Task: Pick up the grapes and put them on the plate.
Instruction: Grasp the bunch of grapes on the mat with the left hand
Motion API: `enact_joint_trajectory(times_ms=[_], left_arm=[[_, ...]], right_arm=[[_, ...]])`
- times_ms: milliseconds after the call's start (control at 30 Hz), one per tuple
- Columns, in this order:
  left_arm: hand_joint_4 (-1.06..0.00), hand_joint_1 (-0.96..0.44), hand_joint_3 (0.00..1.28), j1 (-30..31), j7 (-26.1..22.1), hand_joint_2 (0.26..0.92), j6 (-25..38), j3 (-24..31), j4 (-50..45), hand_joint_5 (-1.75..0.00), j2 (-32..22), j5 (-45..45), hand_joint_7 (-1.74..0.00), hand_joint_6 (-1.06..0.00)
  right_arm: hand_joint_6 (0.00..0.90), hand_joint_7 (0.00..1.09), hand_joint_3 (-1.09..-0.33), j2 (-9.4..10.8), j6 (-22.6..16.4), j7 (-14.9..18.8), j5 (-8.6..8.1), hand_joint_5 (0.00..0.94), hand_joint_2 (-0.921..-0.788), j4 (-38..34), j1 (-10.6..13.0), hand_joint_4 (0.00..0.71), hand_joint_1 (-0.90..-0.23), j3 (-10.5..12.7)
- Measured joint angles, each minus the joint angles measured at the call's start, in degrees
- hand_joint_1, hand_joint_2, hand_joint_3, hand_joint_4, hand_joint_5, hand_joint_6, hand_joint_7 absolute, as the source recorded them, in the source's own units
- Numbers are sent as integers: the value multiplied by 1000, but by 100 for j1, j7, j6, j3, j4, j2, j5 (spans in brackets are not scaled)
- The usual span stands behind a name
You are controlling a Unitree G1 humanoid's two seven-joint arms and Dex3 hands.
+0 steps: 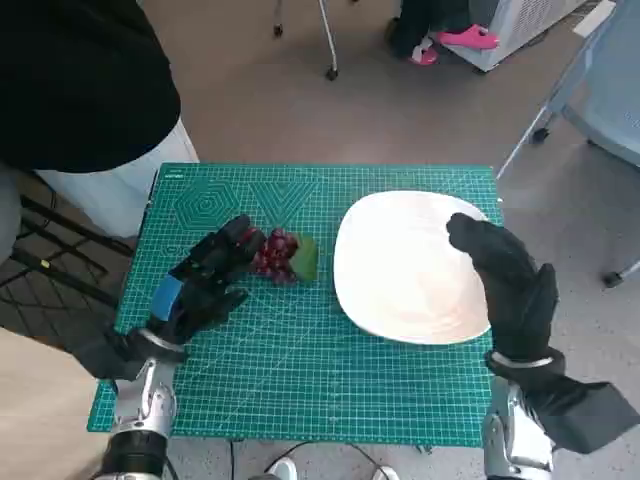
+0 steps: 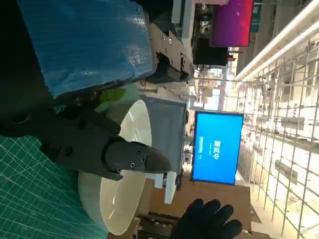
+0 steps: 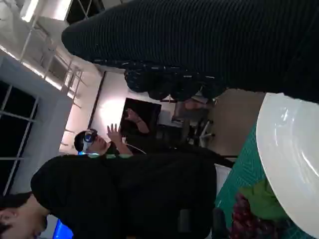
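Note:
The dark red grapes (image 1: 276,254) with a green leaf (image 1: 305,257) lie on the green mat (image 1: 300,380), just left of the white plate (image 1: 400,260). My left hand (image 1: 205,275) reaches in from the left, its fingertips (image 1: 243,238) at the bunch's left side, and holds nothing. The left wrist view shows its fingers (image 2: 129,157) stretched out before the plate (image 2: 124,199), with the leaf (image 2: 110,94) peeking from behind them. My right hand (image 1: 505,275) hovers empty over the plate's right rim, fingers apart. The right wrist view has the grapes (image 3: 246,219) beside the plate (image 3: 294,164).
A person in a black top (image 1: 90,90) stands at the table's back left corner. Chair legs (image 1: 328,40), pink shoes (image 1: 465,38) and a blue chair (image 1: 610,100) stand on the floor beyond. The mat's front half is bare.

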State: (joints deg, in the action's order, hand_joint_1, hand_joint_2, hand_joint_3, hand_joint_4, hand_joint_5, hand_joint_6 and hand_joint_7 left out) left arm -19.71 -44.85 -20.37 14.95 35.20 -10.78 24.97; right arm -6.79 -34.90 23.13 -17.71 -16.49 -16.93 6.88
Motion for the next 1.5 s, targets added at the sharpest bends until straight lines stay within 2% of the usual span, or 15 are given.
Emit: enact_joint_trajectory(times_ms=[633,967,1067,1267,1367,1500], left_arm=[[-252,-387,116,1,33,921,34,-5,-1,-7,0,-11,0,-416],[-242,-427,67,9,148,921,-2,-22,-36,-2,-5,-82,-1,-405],[-189,-481,51,21,490,921,-341,-104,-106,0,-57,-570,0,-353],[-66,-549,38,-11,1512,915,-1026,-316,-255,0,-390,-2026,0,-240],[-24,-542,18,-56,2007,886,-1073,-427,-355,0,-609,-2755,0,-205],[-9,-449,6,-140,2558,812,-929,-629,-575,-1,-880,-3697,-6,-203]], right_arm=[[169,512,-893,0,0,29,-9,0,-921,-1,0,542,-598,5],[169,513,-893,0,1,34,-11,0,-921,-4,0,543,-597,15],[169,513,-893,0,4,33,-11,0,-921,-4,-3,542,-596,22],[169,513,-893,1,1,33,-11,0,-921,-2,-23,542,-596,22],[169,512,-893,1,-1,33,-11,0,-921,-2,-26,543,-596,21],[169,512,-893,1,-2,33,-11,0,-921,-3,-29,543,-596,20]])
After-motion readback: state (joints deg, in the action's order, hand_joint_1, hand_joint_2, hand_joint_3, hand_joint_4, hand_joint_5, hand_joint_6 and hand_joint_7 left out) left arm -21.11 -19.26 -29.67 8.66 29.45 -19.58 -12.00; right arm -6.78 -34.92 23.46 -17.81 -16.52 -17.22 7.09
